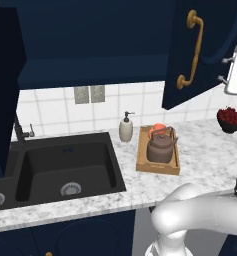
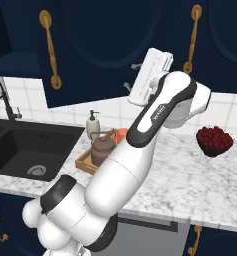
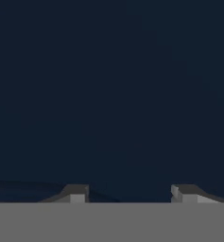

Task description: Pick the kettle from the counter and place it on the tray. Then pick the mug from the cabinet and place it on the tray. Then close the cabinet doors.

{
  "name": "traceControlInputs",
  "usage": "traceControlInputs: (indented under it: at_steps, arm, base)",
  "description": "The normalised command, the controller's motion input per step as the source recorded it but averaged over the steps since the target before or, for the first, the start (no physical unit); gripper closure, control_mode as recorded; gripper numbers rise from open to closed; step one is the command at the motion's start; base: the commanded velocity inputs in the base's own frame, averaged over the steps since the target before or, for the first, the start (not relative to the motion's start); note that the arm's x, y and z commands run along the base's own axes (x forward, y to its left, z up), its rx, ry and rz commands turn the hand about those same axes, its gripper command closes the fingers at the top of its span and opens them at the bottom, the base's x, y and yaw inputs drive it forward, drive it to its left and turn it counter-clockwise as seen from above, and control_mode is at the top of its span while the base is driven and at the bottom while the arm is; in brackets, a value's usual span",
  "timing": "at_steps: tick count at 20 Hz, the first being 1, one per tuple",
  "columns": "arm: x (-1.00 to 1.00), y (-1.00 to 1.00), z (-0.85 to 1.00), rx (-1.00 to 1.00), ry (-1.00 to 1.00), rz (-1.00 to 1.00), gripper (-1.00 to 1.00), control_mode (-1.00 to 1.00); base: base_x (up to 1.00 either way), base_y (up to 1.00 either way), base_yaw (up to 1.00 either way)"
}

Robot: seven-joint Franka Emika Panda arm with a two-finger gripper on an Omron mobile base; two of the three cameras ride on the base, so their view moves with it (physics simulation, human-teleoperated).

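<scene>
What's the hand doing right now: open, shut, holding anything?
Hand: fingers apart with nothing between them, raised close against the navy cabinet door; holding nothing.

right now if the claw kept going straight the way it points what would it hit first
Most likely the navy cabinet door: the claw faces flat dark blue with nothing between. How far off the panel is can't be judged.

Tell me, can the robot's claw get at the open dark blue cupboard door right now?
Probably yes. The claw is raised right up at the open navy-blue cabinet door with the long brass handle, its outer face close ahead in the hand view. Nothing stands between them, and the jaws are apart, touching nothing.
</scene>
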Motion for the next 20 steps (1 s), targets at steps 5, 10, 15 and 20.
traceControlInputs:
  at_steps: [5, 10, 15, 20]
  arm:
    - [0.58, 0.7, -0.01, -0.03, 0.0, -0.29, -1.0, -1.0]
    - [0.55, 0.79, -0.09, -0.02, 0.0, -0.33, -1.0, -1.0]
    - [0.6, 0.83, -0.11, -0.03, 0.01, -0.34, -1.0, -1.0]
    - [0.7, 0.81, -0.05, -0.03, 0.04, -0.34, -1.0, -1.0]
  base:
    - [0.0, 0.0, 0.0]
    - [0.0, 0.0, 0.0]
    - [0.0, 0.0, 0.0]
    - [0.0, 0.0, 0.0]
